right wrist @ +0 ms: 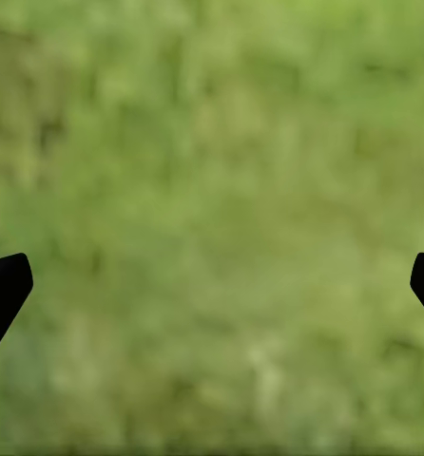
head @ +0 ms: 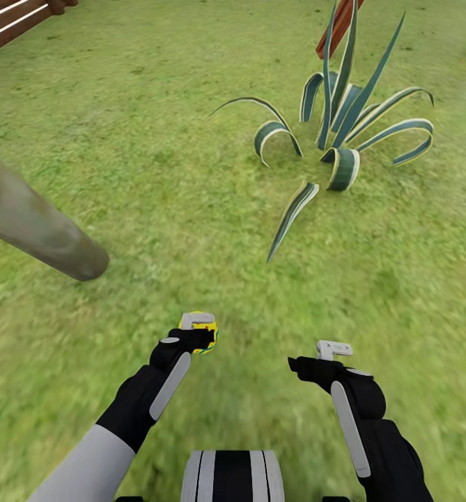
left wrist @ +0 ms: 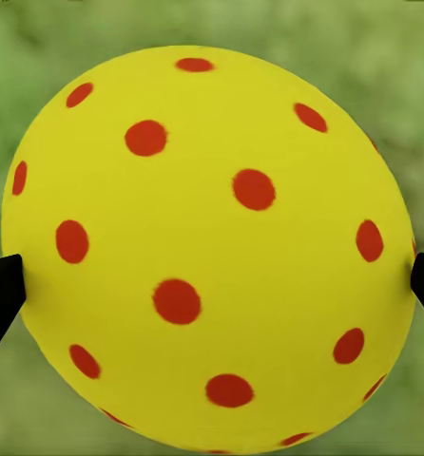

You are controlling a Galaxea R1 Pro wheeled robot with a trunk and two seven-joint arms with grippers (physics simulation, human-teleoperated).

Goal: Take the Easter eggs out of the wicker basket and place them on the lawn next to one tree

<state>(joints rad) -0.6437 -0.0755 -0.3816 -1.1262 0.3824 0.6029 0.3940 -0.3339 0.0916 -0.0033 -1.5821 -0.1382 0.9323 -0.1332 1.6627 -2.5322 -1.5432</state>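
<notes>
My left gripper (head: 199, 333) is shut on one Easter egg (head: 209, 339), held low over the lawn (head: 156, 174). In the left wrist view the egg (left wrist: 207, 247) is yellow with red dots and sits between the two black fingertips (left wrist: 1, 294). My right gripper (head: 332, 351) hovers over the grass to the right, open, with nothing but grass between its fingertips (right wrist: 3, 290). The tree (head: 37, 223) shows as a thick grey-green leaning trunk meeting the grass at the left, ahead of the left gripper. The wicker basket is out of view.
A low striped broad-leaved plant (head: 344, 132) spreads ahead to the right, one leaf reaching toward the middle. A brown slatted fence (head: 10, 24) runs along the far left corner. Brown posts (head: 337, 28) stand at the far edge. Open grass lies between trunk and plant.
</notes>
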